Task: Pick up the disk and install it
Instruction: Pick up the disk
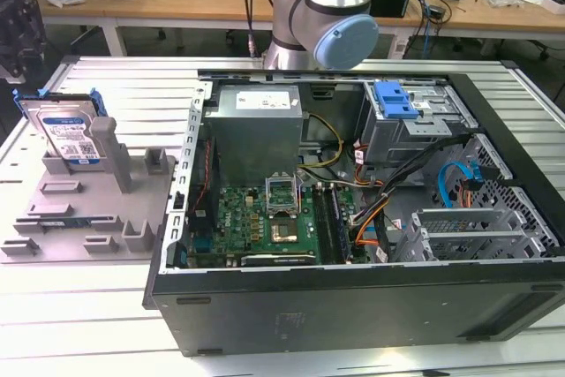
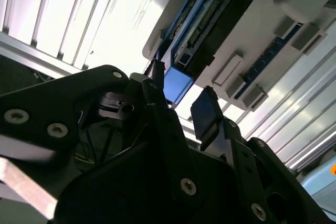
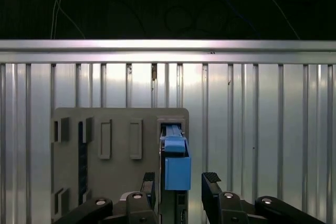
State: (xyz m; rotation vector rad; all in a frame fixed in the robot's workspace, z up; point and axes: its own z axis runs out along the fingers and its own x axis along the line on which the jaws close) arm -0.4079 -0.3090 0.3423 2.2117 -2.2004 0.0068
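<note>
Disk (image 3: 177, 169) upright in holder (image 3: 115, 129), aligned between parted fingers (image 3: 212, 183) of hand (image 3: 180, 178)

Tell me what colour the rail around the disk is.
Bright blue; the disk shows it best in the first wrist view.

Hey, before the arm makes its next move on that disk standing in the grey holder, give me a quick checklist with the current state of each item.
1. Disk stands upright in the grey holder: ok.
2. Gripper is open, with its fingers apart: ok.
3. The Disk's blue edge lies between the fingers in both wrist views: ok.
4. The fingers are not yet pressing the Disk; a gap shows on each side in the first wrist view: ok.
5. Drive bay in the computer case is free to take the Disk: cannot tell.
</note>
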